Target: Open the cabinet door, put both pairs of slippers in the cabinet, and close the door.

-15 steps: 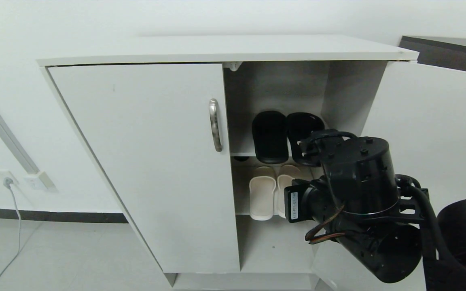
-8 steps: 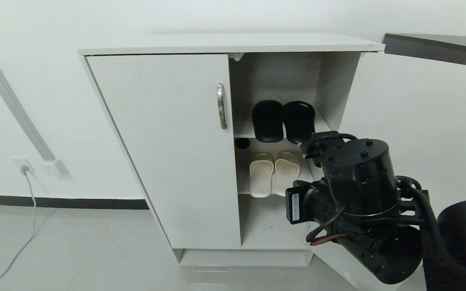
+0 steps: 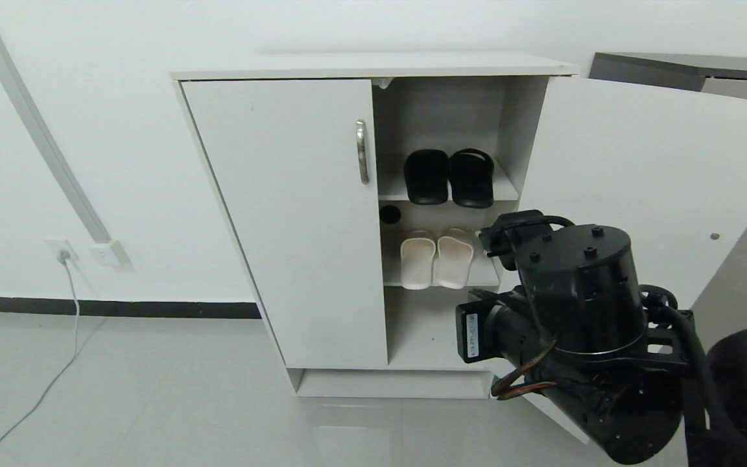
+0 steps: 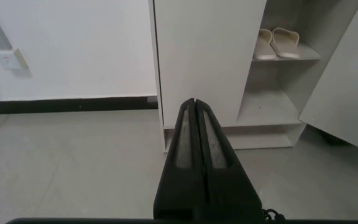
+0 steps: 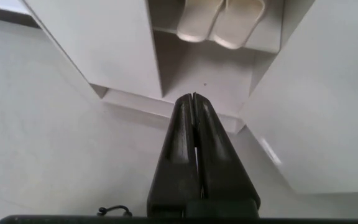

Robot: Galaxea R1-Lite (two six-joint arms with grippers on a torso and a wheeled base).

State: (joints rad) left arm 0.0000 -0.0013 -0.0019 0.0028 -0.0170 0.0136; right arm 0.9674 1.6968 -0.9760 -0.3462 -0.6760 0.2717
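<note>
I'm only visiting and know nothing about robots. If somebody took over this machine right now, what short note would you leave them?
Left hand: shut, empty, over the floor, facing the cabinet.
Right hand: shut, empty, in front of the open compartment.
Black slippers: side by side on the upper shelf.
White slippers: side by side on the shelf below.
Done: right door swung open, both pairs inside.
Left: close the right door. The left door is shut.
</note>
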